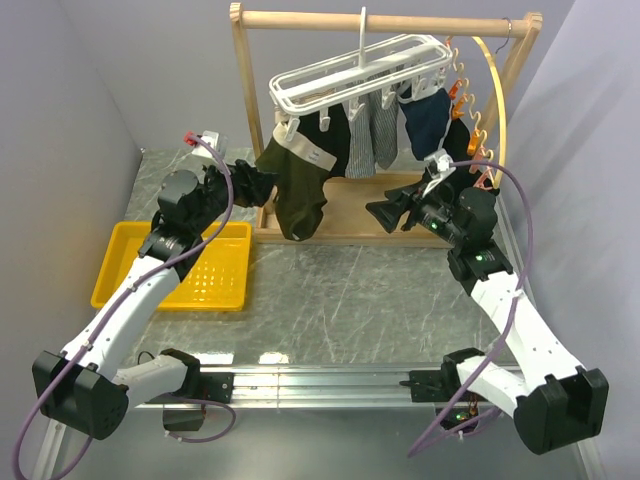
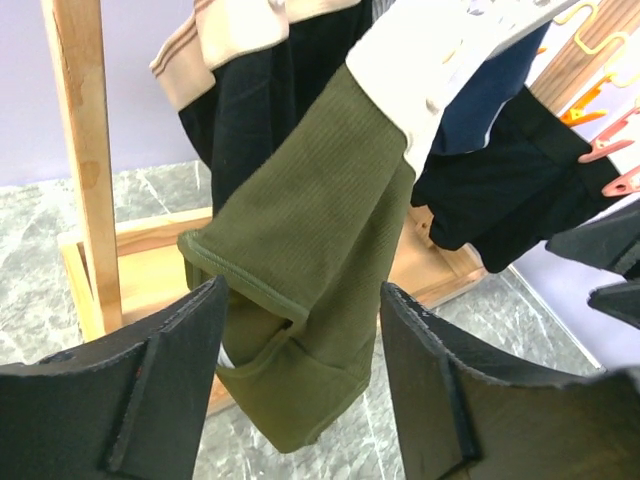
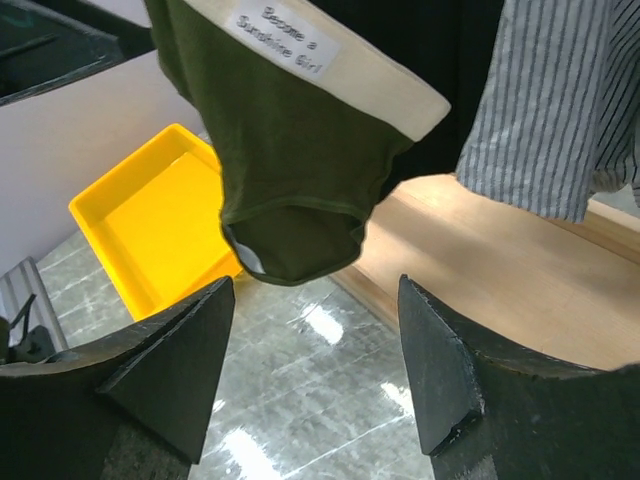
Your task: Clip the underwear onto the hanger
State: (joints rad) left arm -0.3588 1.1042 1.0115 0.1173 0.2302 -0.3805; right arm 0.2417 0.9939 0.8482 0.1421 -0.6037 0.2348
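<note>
Left gripper (image 2: pixel 300 300), underwear (image 2: pixel 320 200), black garment (image 2: pixel 245 115) behind

The underwear (image 1: pixel 300 195) is a pair of dark olive-green briefs with a wide beige waistband (image 1: pixel 306 152) that carries a small printed label (image 3: pixel 284 40). It hangs from a clip (image 1: pixel 290 128) at the left near corner of the hanger (image 1: pixel 355 70), with the waistband slanted and the leg openings lowest. The hanger is a white plastic grid frame with a top hook (image 1: pixel 362 25). It hangs slightly tilted at the far side, with white clips dangling beneath it.
</note>
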